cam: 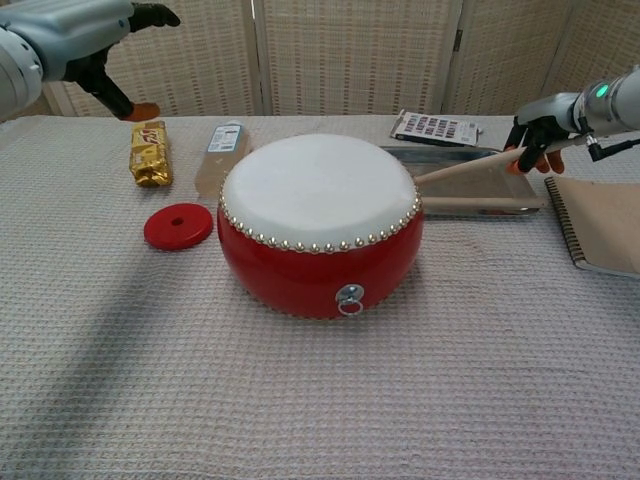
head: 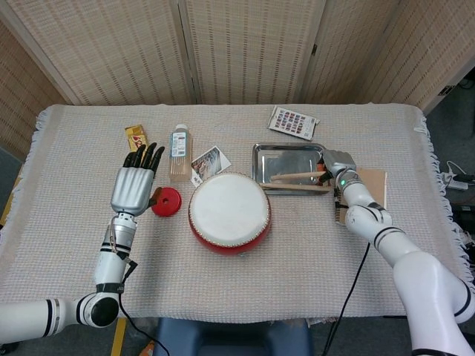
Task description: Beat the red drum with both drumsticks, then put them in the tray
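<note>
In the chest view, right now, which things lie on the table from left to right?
Gold snack bar → red disc → clear bottle → red drum → colour card → metal tray with the drumsticks → notebook.

A round red drum with a white skin (head: 228, 212) sits mid-table. Behind it, the right hand (head: 335, 167) holds a wooden drumstick (head: 297, 176) over a shiny metal tray (head: 286, 149), where another wooden stick (head: 300, 188) lies.
</note>
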`<state>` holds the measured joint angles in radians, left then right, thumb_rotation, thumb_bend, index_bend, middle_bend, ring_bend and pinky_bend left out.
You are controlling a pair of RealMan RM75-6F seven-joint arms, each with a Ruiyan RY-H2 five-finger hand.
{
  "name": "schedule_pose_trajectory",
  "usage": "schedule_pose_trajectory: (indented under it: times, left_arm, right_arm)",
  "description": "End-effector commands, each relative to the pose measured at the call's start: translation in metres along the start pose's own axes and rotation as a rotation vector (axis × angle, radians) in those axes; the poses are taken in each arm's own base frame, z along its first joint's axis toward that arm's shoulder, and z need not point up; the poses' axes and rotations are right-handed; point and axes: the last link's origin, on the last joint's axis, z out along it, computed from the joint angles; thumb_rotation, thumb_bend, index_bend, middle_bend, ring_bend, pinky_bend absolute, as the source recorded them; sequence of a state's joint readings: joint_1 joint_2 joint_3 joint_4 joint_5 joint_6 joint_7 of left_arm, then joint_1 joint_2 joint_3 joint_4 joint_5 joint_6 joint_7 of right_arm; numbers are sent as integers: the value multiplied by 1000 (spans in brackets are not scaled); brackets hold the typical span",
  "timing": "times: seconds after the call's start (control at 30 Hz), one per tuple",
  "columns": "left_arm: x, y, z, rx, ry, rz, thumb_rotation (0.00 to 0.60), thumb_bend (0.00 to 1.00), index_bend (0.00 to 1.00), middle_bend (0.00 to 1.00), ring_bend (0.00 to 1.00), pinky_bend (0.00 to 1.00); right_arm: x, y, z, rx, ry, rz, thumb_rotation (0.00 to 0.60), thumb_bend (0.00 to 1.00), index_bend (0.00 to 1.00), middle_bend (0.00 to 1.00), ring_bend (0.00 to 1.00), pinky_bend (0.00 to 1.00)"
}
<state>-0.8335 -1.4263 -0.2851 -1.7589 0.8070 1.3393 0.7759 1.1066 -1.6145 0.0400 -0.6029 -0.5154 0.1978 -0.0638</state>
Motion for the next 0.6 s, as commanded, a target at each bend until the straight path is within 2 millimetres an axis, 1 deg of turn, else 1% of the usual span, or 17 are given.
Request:
schedule_pose_trajectory:
  times: [0.03, 0.1, 0.13, 0.17, 0.23, 0.3, 0.4, 0.5, 0.6]
  left_arm:
    - [-1, -1, 0, 1, -2, 2, 600, 356, 0, 0, 0, 133]
    - [-1, 0, 0, 0, -4, 2, 600, 356, 0, 0, 0, 133]
    - [-2, 0, 1, -4, -5, 7, 600, 356, 0, 0, 0, 133]
    - [-2, 1, 1, -7, -5, 10, 600, 357, 0, 0, 0, 133]
    - [-2, 2, 1, -11, -2, 9, 600, 357, 0, 0, 0, 133]
    - [-1, 2, 1, -15, 1, 5, 600, 357, 0, 0, 0, 133]
    - [0, 2, 1, -17, 4, 7, 600, 356, 0, 0, 0, 133]
    - [0, 2, 1, -18, 4, 8, 600, 357, 0, 0, 0, 133]
    - [1, 3, 1, -20, 6, 6, 600, 356, 0, 0, 0, 133]
  right_arm:
    - [-5, -8, 6, 2, -10, -39, 600, 507, 804, 800, 595, 608]
    - [-4, -10, 8, 2, -10, -44, 600, 481, 643, 707, 504, 548]
    - [-4, -11, 9, 1, -10, -53, 600, 468, 595, 678, 474, 527]
    - [-4, -12, 10, -1, -8, -63, 600, 437, 522, 634, 431, 493]
    - [-4, -13, 12, -3, -7, -74, 600, 379, 434, 580, 380, 456]
    - [-3, -14, 13, -7, -5, -78, 600, 313, 343, 523, 325, 442]
    - [-2, -15, 15, -11, 4, -77, 600, 271, 266, 483, 284, 438]
    - [0, -15, 16, -14, 13, -79, 600, 227, 215, 444, 263, 438]
    - [4, -15, 17, -15, 25, -79, 600, 204, 178, 414, 245, 437]
